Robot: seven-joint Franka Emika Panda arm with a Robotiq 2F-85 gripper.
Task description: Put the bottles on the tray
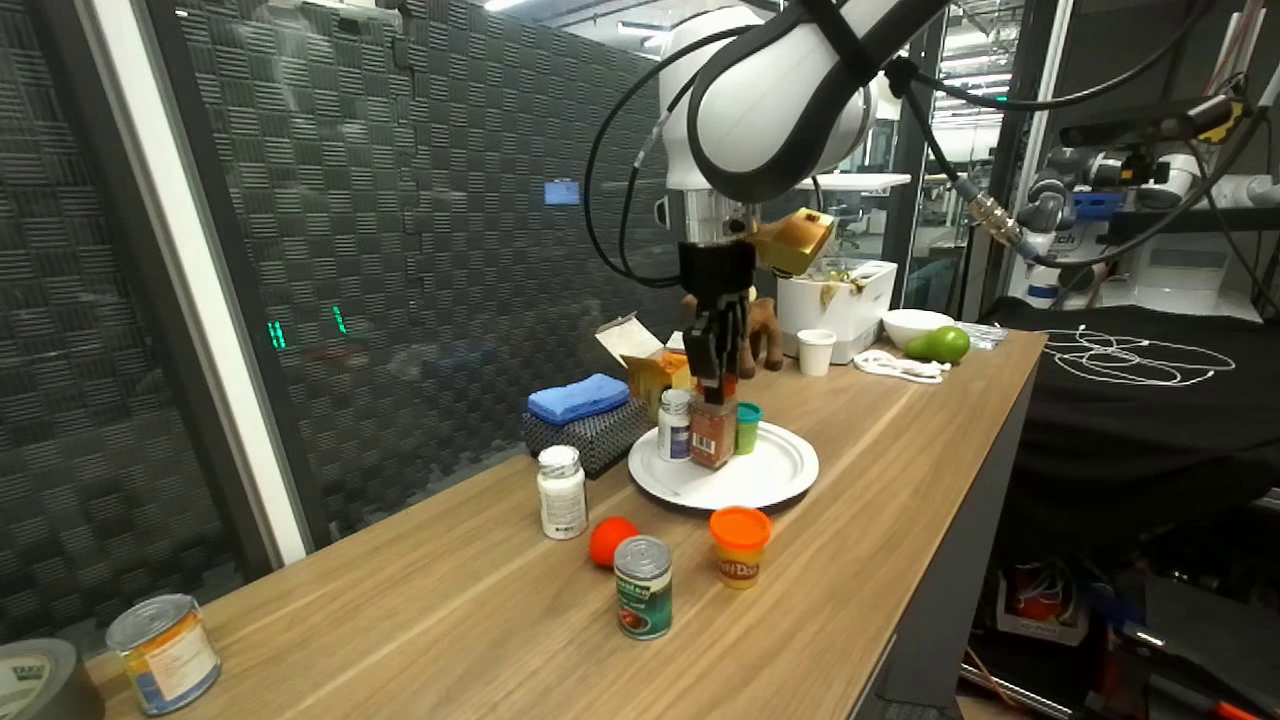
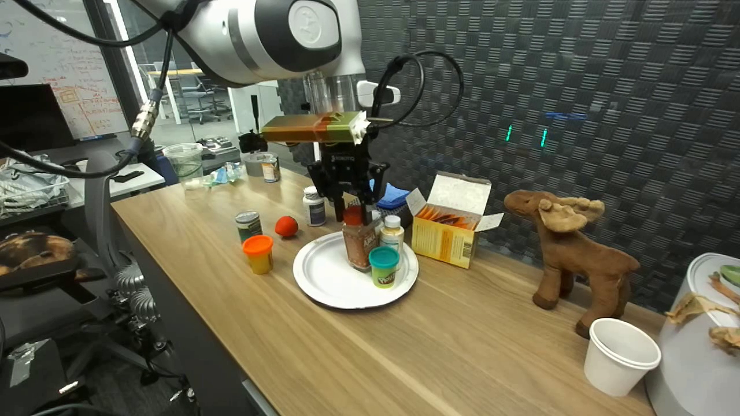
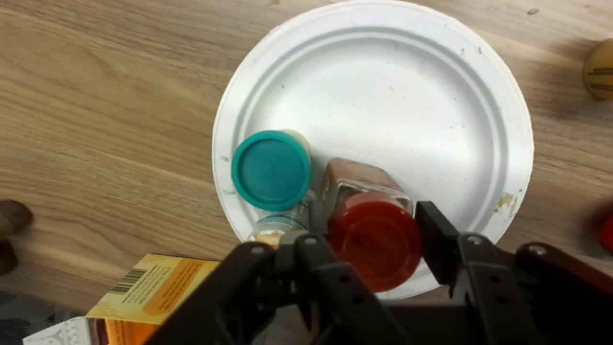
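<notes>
I pinch the red-capped square-sided bottle (image 2: 359, 247) in my gripper (image 3: 372, 220); it is directly beneath me, long axis near upright, base apparently on the white plate (image 3: 407, 96). A white-capped bottle (image 2: 392, 234) is just beside it, so releasing, likely next, wants a narrow spread.

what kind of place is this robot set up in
Probably a robotics lab: a robot arm reaches over a wooden table, what looks like more robot hardware stands in the background, and an exterior view shows a whiteboard with writing on it.
</notes>
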